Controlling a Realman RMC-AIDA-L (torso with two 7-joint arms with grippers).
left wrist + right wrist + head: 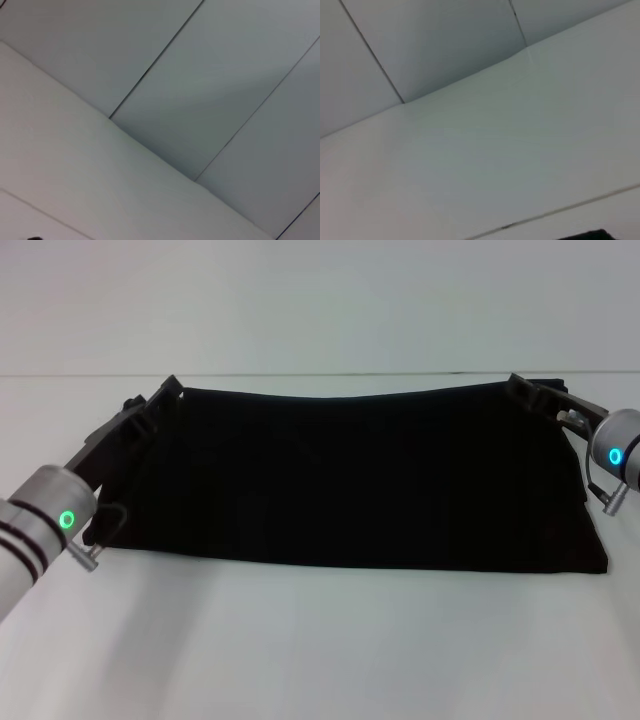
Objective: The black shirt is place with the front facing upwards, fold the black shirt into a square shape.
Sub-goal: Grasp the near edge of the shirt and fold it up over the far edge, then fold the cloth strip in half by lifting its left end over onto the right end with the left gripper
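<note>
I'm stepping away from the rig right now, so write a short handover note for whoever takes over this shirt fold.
Left gripper: at the far left corner of the black shirt.
Right gripper: at the far right corner.
Shirt: a wide band across the white table, far edge running between the two grippers, near edge lying on the table. No print shows.
Done: it looks folded at least once lengthwise.
Left: bring it to a square.

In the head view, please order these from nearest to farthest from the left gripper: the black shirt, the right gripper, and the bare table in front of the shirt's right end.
1. black shirt: the left gripper is at its far left corner.
2. right gripper: at the shirt's far right corner, opposite end.
3. table: bare surface on the near right side.
</note>
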